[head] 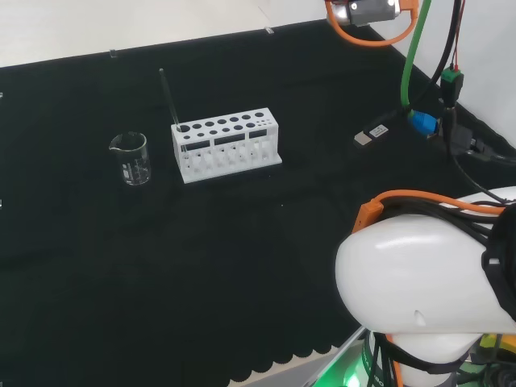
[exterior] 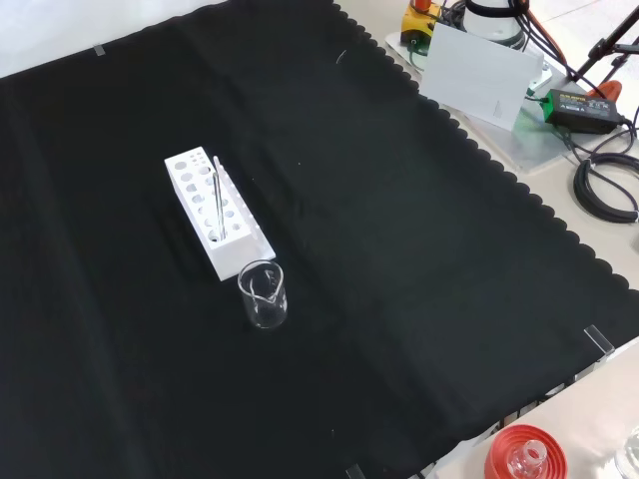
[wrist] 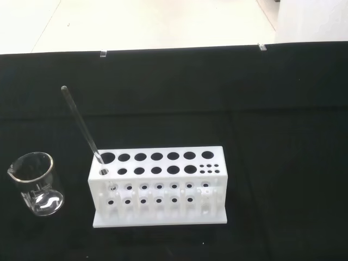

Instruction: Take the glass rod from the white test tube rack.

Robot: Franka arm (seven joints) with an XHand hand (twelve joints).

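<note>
The table (head: 121,298), covered with black cloth, carries a white plastic test tube rack (head: 226,145) with two rows of round holes. In the head view a small clear glass beaker (head: 132,158) stands just beside the rack's left end. The thin clear glass rod (head: 170,100) leans in a hole at that same end, its top tilted away from the rack; I cannot tell the state of the hand.

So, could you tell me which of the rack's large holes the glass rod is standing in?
The glass rod sits in the corner hole at the end of the white test tube rack nearest the beaker, leaning towards the beaker; the other large holes are empty.
</note>
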